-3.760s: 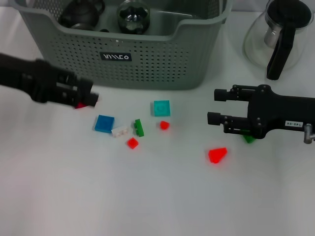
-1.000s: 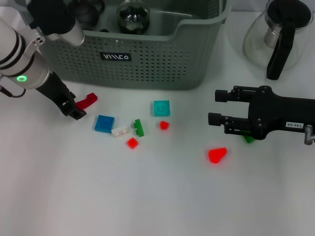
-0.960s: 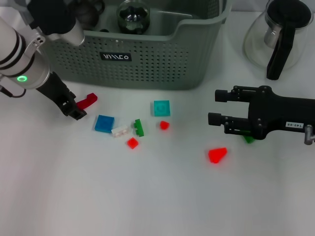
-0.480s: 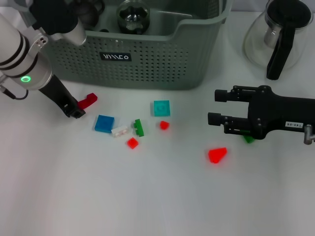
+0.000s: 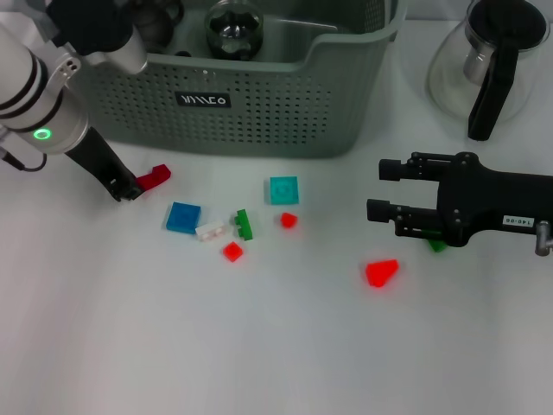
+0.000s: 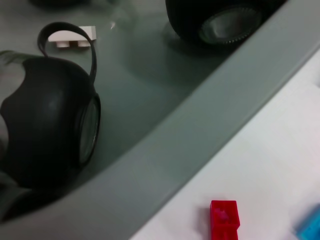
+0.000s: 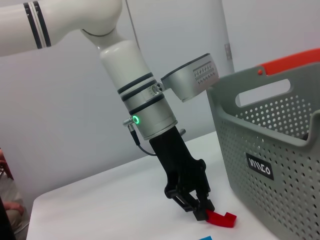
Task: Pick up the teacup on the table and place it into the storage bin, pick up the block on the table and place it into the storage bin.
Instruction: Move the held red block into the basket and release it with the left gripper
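Note:
The storage bin stands at the back, and its rim fills the left wrist view. Two dark round vessels and a white block lie inside it. No teacup shows on the table. A dark red block lies on the table just in front of the bin's left end. My left gripper points down and touches that block's end. My right gripper hovers open at the right with nothing in it.
Loose blocks lie mid-table: blue, white, green, teal, two small red ones and a red wedge. Another green block peeks from under the right arm. A glass pot stands back right.
The left arm, earlier stretched out high above the red block, now stands upright beside it. Over the last second its gripper edged slightly toward the bin. The right arm has not moved.

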{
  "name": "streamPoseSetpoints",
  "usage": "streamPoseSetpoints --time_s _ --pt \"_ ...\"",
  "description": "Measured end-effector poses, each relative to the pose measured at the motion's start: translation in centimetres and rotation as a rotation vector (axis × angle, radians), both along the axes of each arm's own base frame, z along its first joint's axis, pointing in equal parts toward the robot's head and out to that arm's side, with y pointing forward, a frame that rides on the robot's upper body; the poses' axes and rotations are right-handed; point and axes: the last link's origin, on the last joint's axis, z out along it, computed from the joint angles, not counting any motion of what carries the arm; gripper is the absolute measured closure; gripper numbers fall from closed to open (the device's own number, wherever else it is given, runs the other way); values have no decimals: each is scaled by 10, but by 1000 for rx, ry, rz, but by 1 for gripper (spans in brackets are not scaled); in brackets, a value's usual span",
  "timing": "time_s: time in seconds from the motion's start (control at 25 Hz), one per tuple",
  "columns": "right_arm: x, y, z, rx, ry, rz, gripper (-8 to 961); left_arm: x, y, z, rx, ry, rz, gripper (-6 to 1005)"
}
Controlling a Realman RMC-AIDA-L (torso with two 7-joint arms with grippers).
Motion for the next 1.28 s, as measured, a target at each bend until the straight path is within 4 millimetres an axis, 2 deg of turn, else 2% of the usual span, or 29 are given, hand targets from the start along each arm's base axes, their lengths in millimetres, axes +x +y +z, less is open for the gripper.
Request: streamPoseSetpoints --time_s 0.16,0.32,0.44,0.6,0.76,0.84,0.96,1.08,1.2,1.28 --pt "0 0 0 0 2 1 279 5 -3 7 -19 -26 4 811" --pt "-1 1 0 1 3 3 279 15 -15 24 -93 -143 -1 798" --pt "-2 1 0 2 2 4 278 23 -28 38 -186 -283 -22 788" --pt "-2 2 0 2 2 6 278 33 -44 55 -289 -565 -66 775" --pt "-4 3 -1 2 0 11 278 44 -47 69 -308 -851 -142 761" --pt "-4 3 -1 -1 -1 13 278 54 -42 77 -252 -1014 -191 755" --pt "-5 3 -1 -3 1 16 278 65 -35 89 -149 -1160 -226 745" --pt "-5 3 -1 -3 3 17 278 76 -17 104 11 -1284 -179 735" --pt "-5 3 -1 -4 2 18 278 81 9 114 160 -1310 -58 725" --pt "-6 3 -1 -3 3 18 278 79 29 118 263 -1267 38 719"
